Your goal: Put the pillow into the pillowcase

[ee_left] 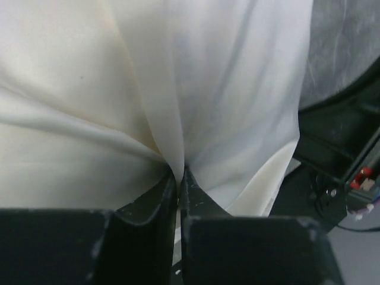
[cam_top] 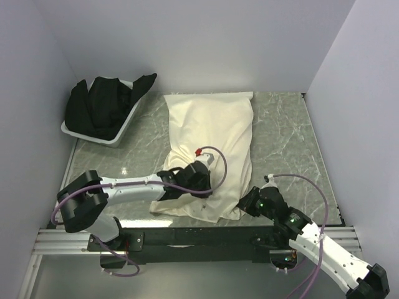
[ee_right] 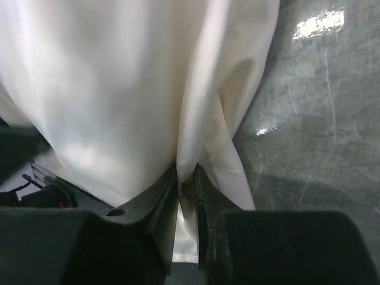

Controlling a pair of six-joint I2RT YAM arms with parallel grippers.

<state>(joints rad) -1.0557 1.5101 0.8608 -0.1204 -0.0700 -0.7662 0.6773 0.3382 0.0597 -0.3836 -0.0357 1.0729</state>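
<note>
At the middle of the desk point(cam_top: 287, 143), running from near the far edge down to the near edge: the pillowcase point(cam_top: 212, 121), cream and limp. Its far half lies fairly smooth and looks padded. Its near half is bunched and drawn into folds. The pillow does not show apart from the pillowcase, and I cannot tell whether it sits inside.

Left arm reaches in from the near left corner, over the near left part of the pillowcase. Left claw point(ee_left: 178, 176): jaws all but closed, pinching a fold of the cream cloth. Creases fan out from the pinch point.

Right arm comes up from the near right corner. Right claw point(ee_right: 185, 173) sits at the near right corner of the pillowcase, close to the near edge of the desk. Its jaws are closed to a thin slit with a ridge of the cloth caught between them, and a strip of cloth runs down through the gap.

Far left corner: a white tray point(cam_top: 128, 128), tilted askew to the edges, holding a bundled black cloth point(cam_top: 103, 103) that rises above its rim.
</note>
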